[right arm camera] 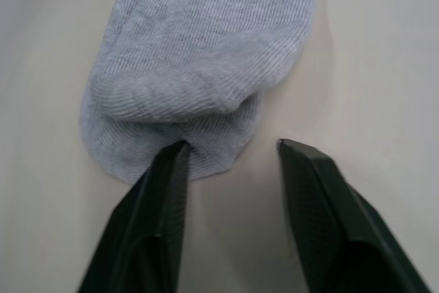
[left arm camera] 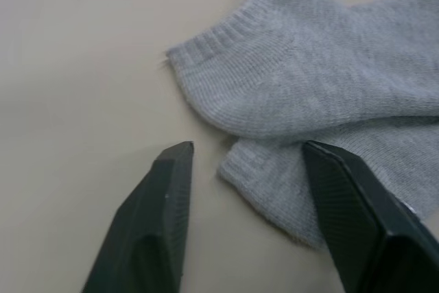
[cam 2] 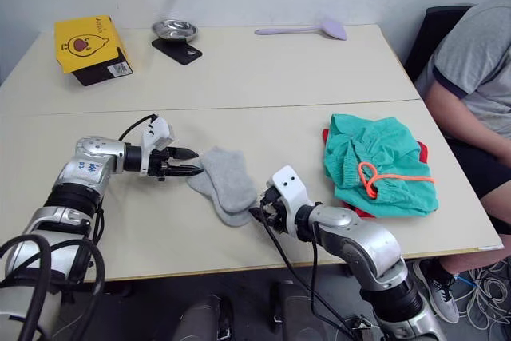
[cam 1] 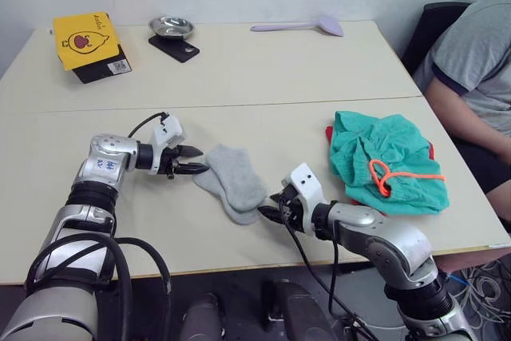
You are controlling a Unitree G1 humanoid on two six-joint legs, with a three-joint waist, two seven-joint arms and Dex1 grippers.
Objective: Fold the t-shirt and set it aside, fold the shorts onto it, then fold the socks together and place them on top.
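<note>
The two light grey socks (cam 1: 233, 182) lie one on the other at the table's front middle. My left gripper (cam 1: 196, 160) is open at their cuff end, its fingertips (left arm camera: 175, 169) straddling the lower sock's cuff (left arm camera: 274, 183). My right gripper (cam 1: 268, 205) is open at the toe end (right arm camera: 185, 111), one finger (right arm camera: 164, 176) touching the lower sock's toe. The teal-green shorts (cam 1: 383, 161) with orange drawstring (cam 1: 383, 175) lie bunched at the right on the red t-shirt (cam 1: 329, 132), which peeks out from under them.
A person (cam 1: 479, 61) sits at the table's right edge beside the clothes. At the back stand a yellow box (cam 1: 85, 41), a metal bowl (cam 1: 171, 27) on a black pad, and a lilac spoon (cam 1: 303, 25). A seam (cam 1: 239, 105) crosses the table.
</note>
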